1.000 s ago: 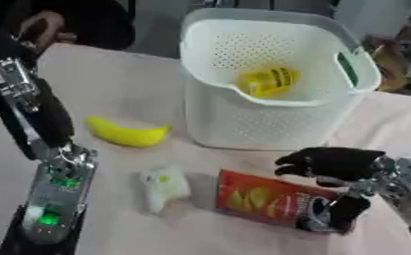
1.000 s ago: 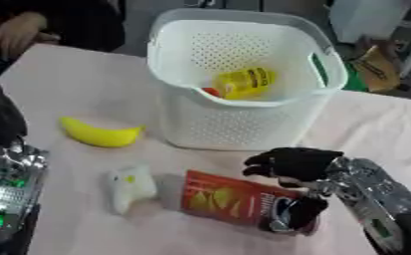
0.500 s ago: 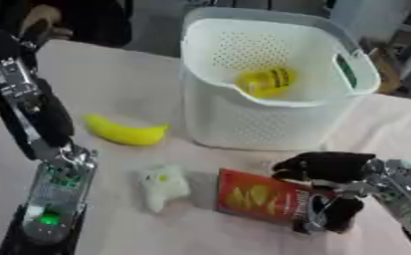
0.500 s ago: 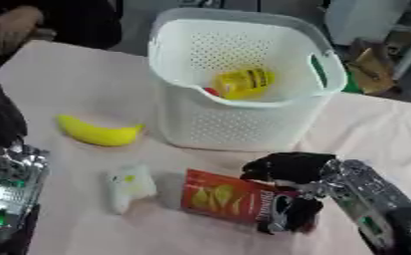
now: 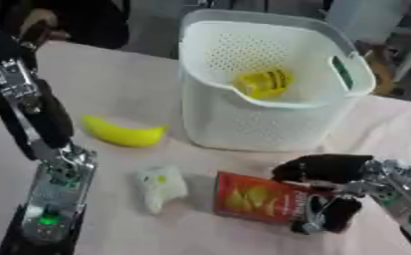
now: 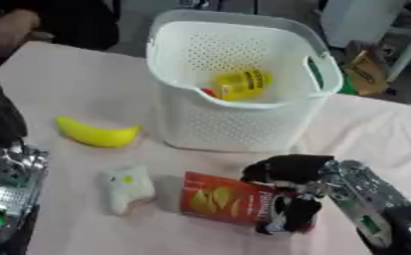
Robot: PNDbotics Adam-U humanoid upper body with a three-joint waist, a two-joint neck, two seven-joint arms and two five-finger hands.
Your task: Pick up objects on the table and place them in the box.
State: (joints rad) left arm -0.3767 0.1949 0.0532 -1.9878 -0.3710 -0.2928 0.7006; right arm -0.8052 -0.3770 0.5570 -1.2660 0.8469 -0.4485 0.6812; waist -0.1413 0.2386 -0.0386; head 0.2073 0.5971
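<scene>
Basket (image 5: 243,129), white perforated plastic with a rounded rim and a slot handle on its right wall, stands upright at the far middle of the pale pink table (image 5: 113,89); a yellow object (image 5: 262,83) lies inside on its floor. Open tabletop lies to the left of the basket and behind the banana; the right front of the basket is crowded by the right arm. Left arm (image 5: 43,164), black and silver with a green light, comes in at the lower left, well apart from the basket; its hand is raised at the upper left. Right hand (image 5: 326,172) sits in front of the basket's right corner, fingers curled over the right end of the red snack can (image 5: 260,199), thumb below it, pinching it. Can lies flat, glossy, cylindrical. Banana (image 6: 95,134), smooth yellow, curved, lies left of the basket base. White lumpy object (image 6: 126,187) with a yellow spot lies in front of the banana, just left of the can.
</scene>
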